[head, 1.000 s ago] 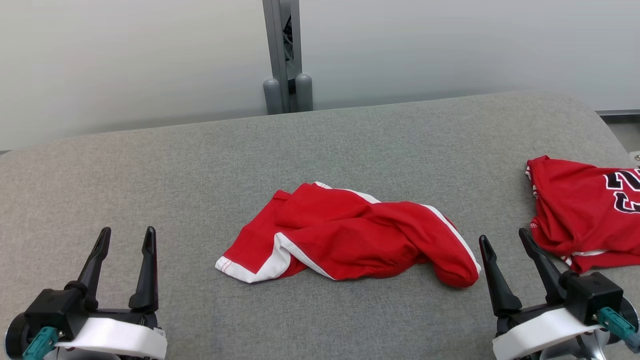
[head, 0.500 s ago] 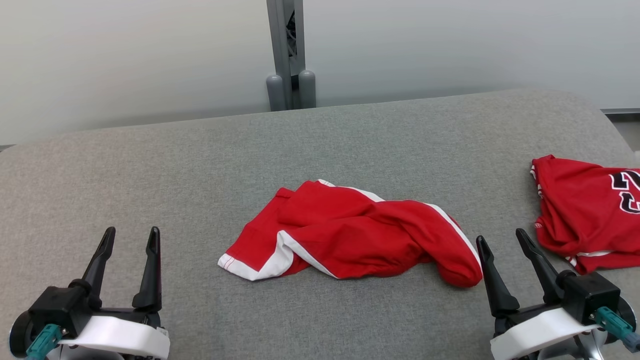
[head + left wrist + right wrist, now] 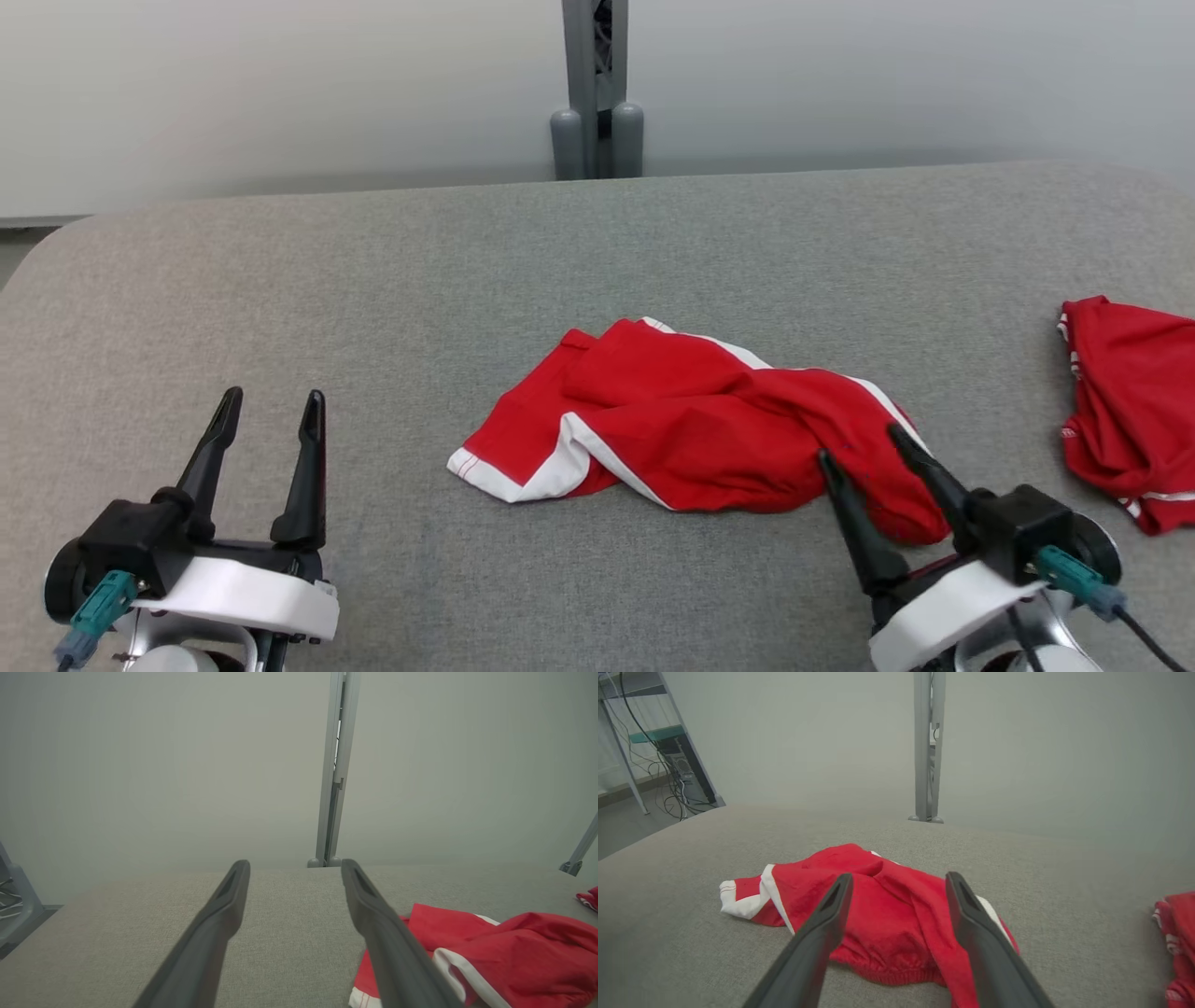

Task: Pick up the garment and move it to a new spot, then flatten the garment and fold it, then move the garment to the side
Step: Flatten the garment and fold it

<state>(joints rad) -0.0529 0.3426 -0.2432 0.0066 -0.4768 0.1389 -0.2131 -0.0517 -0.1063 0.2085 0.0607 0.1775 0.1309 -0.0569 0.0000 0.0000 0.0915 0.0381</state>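
Red garment (image 3: 691,429) with white trim lies crumpled in the middle of the surface (image 3: 373,280), which is covered in grey fabric. It reads as shorts: the white-banded hem end is toward the robot's left, the bunched elastic end toward its right. Not flattened, not folded.

Right claw (image 3: 857,442): fingers spread wide, nothing held. In the head view its tips overlap the garment's right end. In the right wrist view the bunched end sits low between the two fingers. Can't tell if the tips touch cloth.

Left claw (image 3: 273,401): also spread wide and empty, over bare surface, well apart from the hem end. In the left wrist view the hem passes behind its right finger.

Second red garment (image 3: 1130,420) with white striped trim sits at the surface's right side, apart from the first and cut off by the frame. Grey post (image 3: 595,93) stands behind the far edge against a pale wall.
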